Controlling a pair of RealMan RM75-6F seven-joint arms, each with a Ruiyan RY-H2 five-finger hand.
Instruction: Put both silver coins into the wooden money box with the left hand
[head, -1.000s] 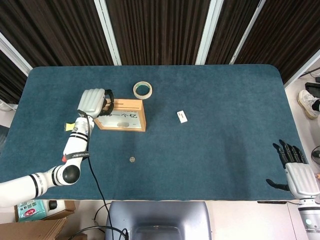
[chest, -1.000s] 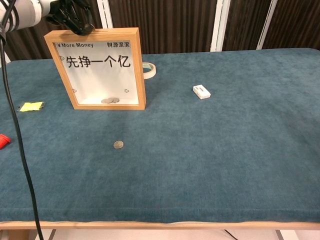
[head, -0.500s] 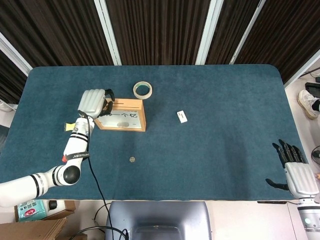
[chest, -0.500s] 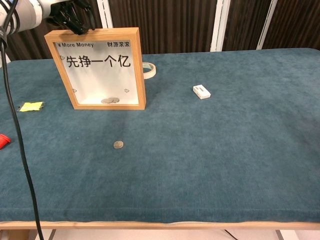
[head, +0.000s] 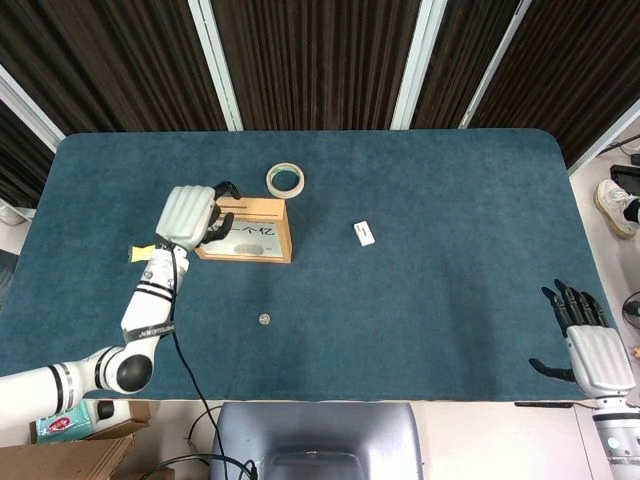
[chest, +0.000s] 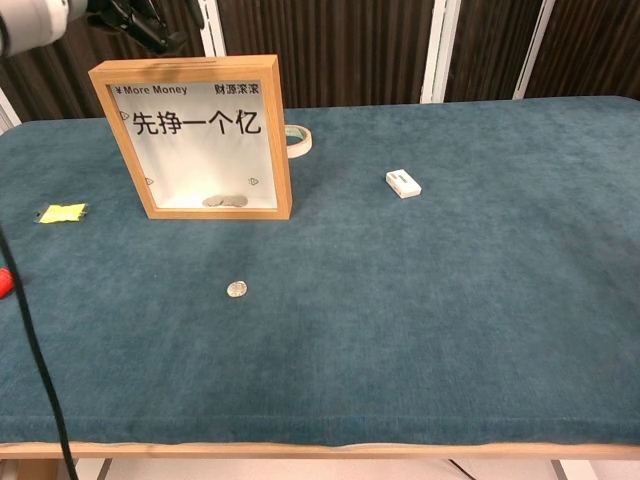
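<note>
On the near part of the worktop (chest: 480, 330), well apart from everything else, one silver coin (chest: 236, 289) lies flat on the blue cloth, in front of the wooden money box (chest: 197, 137) and a little right of its middle. Behind the box's clear front we see pale discs at the bottom, likely coins already inside, though we cannot count them. So we judge the step in hand to be going down for the coin on the cloth. To do it well, we should bring the left hand (head: 190, 216) clear of the box top, lower it straight over the coin, and pinch the thin edge between thumb and a finger without sliding the coin away; the soft cloth should let the fingertips dig under a little.

That left hand hovers over the left end of the box top, fingers loosely curled; it appears to carry nothing. The right hand (head: 592, 348) hovers at the near right edge, fingers spread, idle. Tape roll (head: 286, 180) sits just beyond the box.
</note>
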